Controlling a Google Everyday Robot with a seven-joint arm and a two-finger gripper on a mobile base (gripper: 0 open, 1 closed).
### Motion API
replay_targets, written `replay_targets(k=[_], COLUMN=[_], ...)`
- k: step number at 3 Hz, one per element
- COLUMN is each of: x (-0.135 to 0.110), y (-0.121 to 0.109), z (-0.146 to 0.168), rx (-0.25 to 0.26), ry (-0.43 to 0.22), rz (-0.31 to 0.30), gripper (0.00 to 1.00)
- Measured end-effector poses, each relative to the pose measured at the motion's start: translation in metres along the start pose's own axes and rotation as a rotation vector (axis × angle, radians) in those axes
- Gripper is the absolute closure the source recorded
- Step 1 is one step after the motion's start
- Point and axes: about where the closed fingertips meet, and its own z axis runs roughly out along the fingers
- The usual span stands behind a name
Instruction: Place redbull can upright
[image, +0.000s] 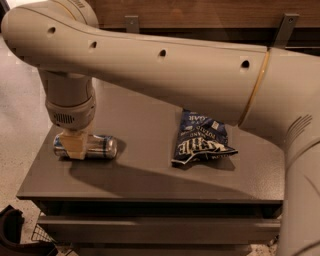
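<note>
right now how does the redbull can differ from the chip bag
The redbull can is a slim, shiny metal cylinder; the chip bag is a crumpled dark blue packet with white lettering. The can lies on its side at the table's left in view; the bag lies flat further right. The gripper is down over the can, while the bag lies clear of it. Both rest on the same table.

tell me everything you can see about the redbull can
The redbull can is a slim metal drink can with blue and silver panels and shiny silver ends. It is not upright: it lies on its side, long axis running left to right, on the left part of the grey table. The gripper comes straight down over it near its left end and hides a strip of its front. The dark blue chip bag lies apart from it, to the right.
</note>
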Motion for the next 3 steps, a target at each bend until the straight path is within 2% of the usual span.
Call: replay_targets(k=[1, 2, 3], x=[0.0, -0.002, -0.001], y=[-0.001, -0.006, -0.013], z=[-0.001, -0.007, -0.018], rx=[0.003, 0.012, 0.02], ry=[-0.004, -0.023, -0.11], rz=[-0.003, -0.017, -0.034], gripper=[1.0, 1.0, 1.0])
